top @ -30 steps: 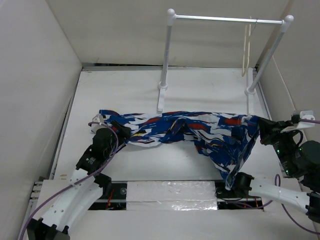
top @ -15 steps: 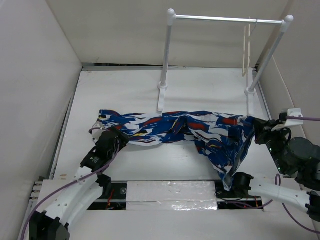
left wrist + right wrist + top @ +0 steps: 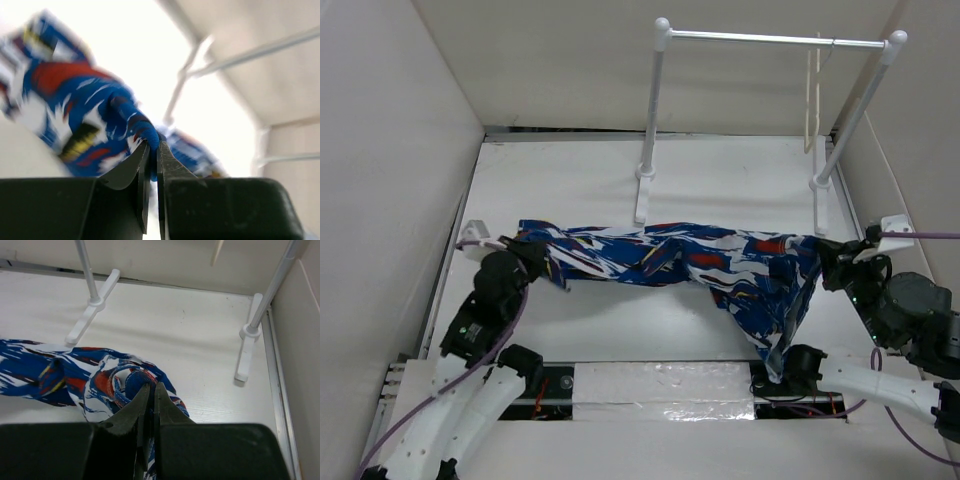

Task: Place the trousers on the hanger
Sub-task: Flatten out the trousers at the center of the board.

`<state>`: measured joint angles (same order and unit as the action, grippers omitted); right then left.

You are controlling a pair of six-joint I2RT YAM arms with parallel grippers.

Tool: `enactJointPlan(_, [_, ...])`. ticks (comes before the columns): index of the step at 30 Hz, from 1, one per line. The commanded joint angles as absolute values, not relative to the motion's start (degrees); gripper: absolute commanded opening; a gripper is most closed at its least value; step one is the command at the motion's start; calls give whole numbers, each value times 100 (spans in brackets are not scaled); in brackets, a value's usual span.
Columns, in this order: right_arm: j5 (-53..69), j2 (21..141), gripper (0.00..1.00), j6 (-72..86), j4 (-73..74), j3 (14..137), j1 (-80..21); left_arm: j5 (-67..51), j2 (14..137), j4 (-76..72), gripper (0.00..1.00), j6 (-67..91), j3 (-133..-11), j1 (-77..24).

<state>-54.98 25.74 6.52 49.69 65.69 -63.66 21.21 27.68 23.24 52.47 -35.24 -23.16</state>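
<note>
Top external view: the trousers (image 3: 670, 258) are in the middle of the surface (image 3: 720, 180), pulled out into a long band. The long way of the band runs from left to right, about in line with the rail above. The left end points at the left wall and the right end points at the right wall. Near the right end, one part of the cloth hangs down toward the near edge.

The left fingers (image 3: 131, 170) are pinched tight on a blue fold at the left end. The right fingers (image 3: 139, 407) are pinched tight on a bunched fold at the right end. So both arms hold the trousers, one at each end.

The hanger (image 3: 810, 100) hangs by its hook on the rail of the white rack (image 3: 655, 120), far back on the right. It is well apart from the trousers and nothing is on it yet.

I think the step now is holding the cloth stretched between the two arms. The putting-on part is not done. Next, the arms will likely need to lift the trousers together, carry them back and to the right, and lay them over the hanger. The hanger is thin and hangs loose, so a bump could make it swing.
</note>
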Motion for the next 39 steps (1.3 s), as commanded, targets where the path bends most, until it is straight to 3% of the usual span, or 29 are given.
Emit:
enactJointPlan(1, [-5554, 2426, 0, 843, 4930, 6943, -6319, 2961, 2478, 2785, 0, 5001, -4881, -2303])
enactJointPlan(7, [-6117, 2171, 0, 1467, 5510, 7111, -6319, 3471, 3320, 2945, 0, 4553, -6186, -2303])
enactJointPlan(11, [-6310, 2319, 0, 1749, 5151, 6733, -6319, 3779, 4057, 2532, 0, 4404, -6205, -2303])
enactJointPlan(19, [-8594, 3155, 2, 3208, 5029, 6504, -6319, 4334, 6132, 2067, 0, 3772, -7424, -1689])
enactJointPlan(23, [-9123, 3111, 0, 1008, 2468, 5918, -6319, 3464, 6843, 1836, 0, 3446, -7804, -600])
enactJointPlan(24, [-9027, 3129, 0, -416, 877, 5724, -6319, 3219, 6977, 1898, 0, 3445, -7892, -398])
enactJointPlan(27, [-7908, 3540, 0, -2646, -1923, 4794, -5516, 2963, 7347, 2030, 0, 3410, -8007, 113])
enactJointPlan(28, [-7597, 3777, 0, -2454, -1603, 4764, -5180, 2910, 7374, 2022, 0, 3410, -7929, 184])
enactJointPlan(30, [-6023, 4673, 0, -33, 1178, 5523, -4277, 2804, 7295, 1891, 0, 3332, -7770, 237])
enactJointPlan(31, [-5455, 4945, 0, 313, 1439, 5633, -3175, 2812, 7243, 1716, 0, 3296, -7604, 237])
enactJointPlan(34, [-3549, 5107, 0, 474, 995, 5259, -1685, 2891, 7110, 1565, 0, 3147, -7541, 290])
enactJointPlan(39, [-1902, 5306, 0, 763, 790, 5202, -64, 2971, 7330, 1573, 0, 3094, -7629, 290])
